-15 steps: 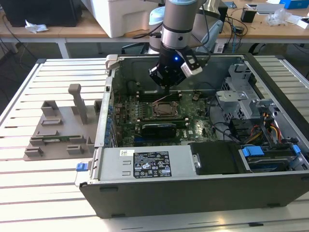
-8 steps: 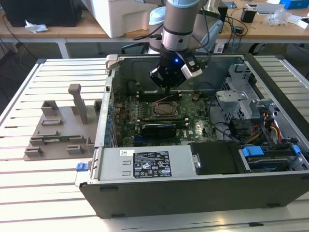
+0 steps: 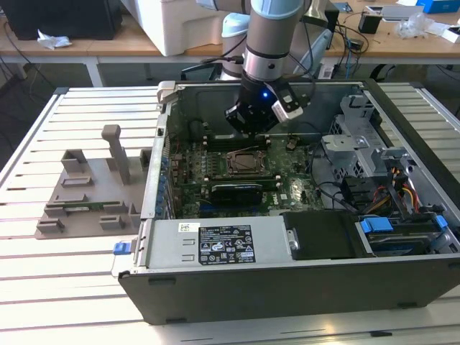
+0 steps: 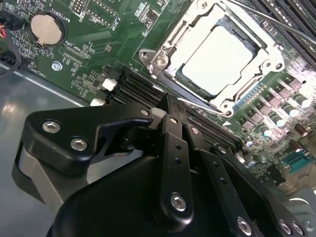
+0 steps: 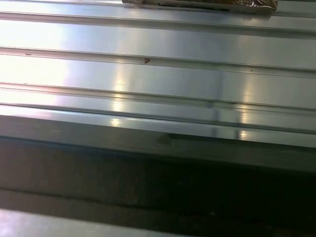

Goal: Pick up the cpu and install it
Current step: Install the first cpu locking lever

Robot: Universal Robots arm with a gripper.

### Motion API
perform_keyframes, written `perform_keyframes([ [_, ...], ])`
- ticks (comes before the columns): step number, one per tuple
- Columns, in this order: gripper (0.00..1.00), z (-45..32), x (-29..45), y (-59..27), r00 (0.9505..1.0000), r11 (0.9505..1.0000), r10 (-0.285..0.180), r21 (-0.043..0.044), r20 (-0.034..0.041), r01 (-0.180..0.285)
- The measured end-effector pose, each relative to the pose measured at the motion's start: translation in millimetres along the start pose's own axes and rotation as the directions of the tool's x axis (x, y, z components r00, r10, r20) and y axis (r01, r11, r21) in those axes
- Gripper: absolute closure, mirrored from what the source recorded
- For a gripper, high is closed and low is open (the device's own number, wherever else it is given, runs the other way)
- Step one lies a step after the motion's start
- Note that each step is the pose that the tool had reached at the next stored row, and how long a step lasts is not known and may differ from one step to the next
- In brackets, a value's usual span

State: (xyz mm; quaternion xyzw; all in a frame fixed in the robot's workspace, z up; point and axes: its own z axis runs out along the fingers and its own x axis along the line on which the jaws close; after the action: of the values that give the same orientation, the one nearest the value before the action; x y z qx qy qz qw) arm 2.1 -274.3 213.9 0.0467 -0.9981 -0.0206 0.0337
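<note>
So the gripper [image 4: 170,106] is hanging inside the open PC case [image 3: 287,284], sitting low centre in the second wrist view with its black fingers [image 4: 173,148] pulled together and nothing between them, so it's closed and empty as far as I can see. In the exterior view the gripper [image 3: 253,123] is upper centre, just above the board.

The cpu [image 4: 217,61] is up and right of the fingertips in the second wrist view, near but not touching. It's already lying flat in the socket [image 4: 163,61], silvery top facing up, metal frame around it, the square lined up with the frame. In the exterior view the socket [image 3: 248,162] sits just below the gripper, centre of the picture. Looks to me like the chip is in place, though I can't tell if it's fully seated or latched.

Around it is the green motherboard [image 4: 103,39], with dark slots [image 4: 133,89] right by the fingertips and a coin battery [image 4: 48,28] upper left. Pretty tight in there: drive cage and cables on the exterior view's right, grey fixture blocks [image 3: 90,190] outside the case on the exterior view's left, all on a slatted metal table [image 3: 57,287].
</note>
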Motion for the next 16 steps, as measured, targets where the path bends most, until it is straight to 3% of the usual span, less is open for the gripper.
perform_keyframes([
  [16, 0.89, 10.5, -5.9, -5.8, 1.0000, 1.0000, 0.000, -0.0007, -0.0002, 0.000],
])
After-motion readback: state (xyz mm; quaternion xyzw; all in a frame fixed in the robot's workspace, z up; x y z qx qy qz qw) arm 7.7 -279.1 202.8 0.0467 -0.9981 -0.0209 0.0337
